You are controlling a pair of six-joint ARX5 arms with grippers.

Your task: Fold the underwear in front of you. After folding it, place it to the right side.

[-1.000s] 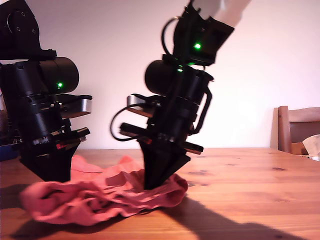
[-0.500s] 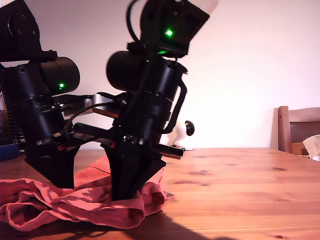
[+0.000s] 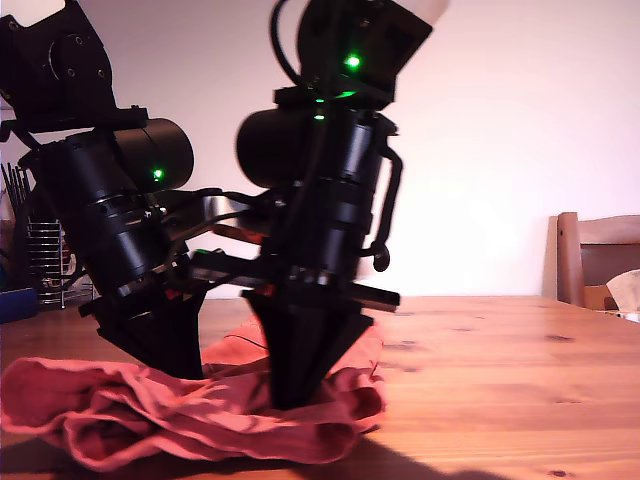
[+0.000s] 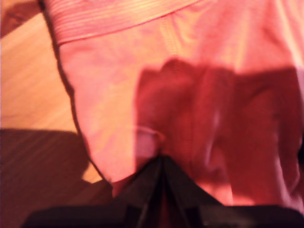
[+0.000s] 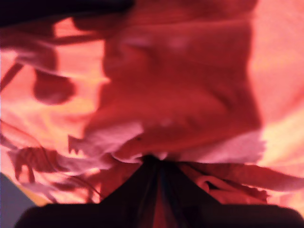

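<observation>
The underwear [image 3: 200,410] is a coral-orange crumpled heap on the wooden table [image 3: 500,400], toward the exterior view's left. Two black arms stand over it, their tapered jaws pressed into the fabric: one gripper [image 3: 185,368] at the exterior view's left, the other gripper [image 3: 295,400] nearer the middle. The wrist views do not show which is which. My first gripper [image 4: 161,164] is shut on the underwear [image 4: 190,95] below its ribbed waistband [image 4: 109,16], beside bare wood [image 4: 28,80]. My second gripper [image 5: 153,164] is shut on a bunched fold of the underwear [image 5: 180,85].
A wooden chair [image 3: 598,258] stands at the exterior view's right edge, with a pale object [image 3: 625,290] in front of it. At the exterior view's left edge are a wire rack [image 3: 40,265] and a blue item [image 3: 15,303]. Bare tabletop stretches to the exterior view's right.
The middle arm swung toward the exterior view's left, then came back slightly right. The other arm shifted right and tilted. The underwear was dragged along and spread wider.
</observation>
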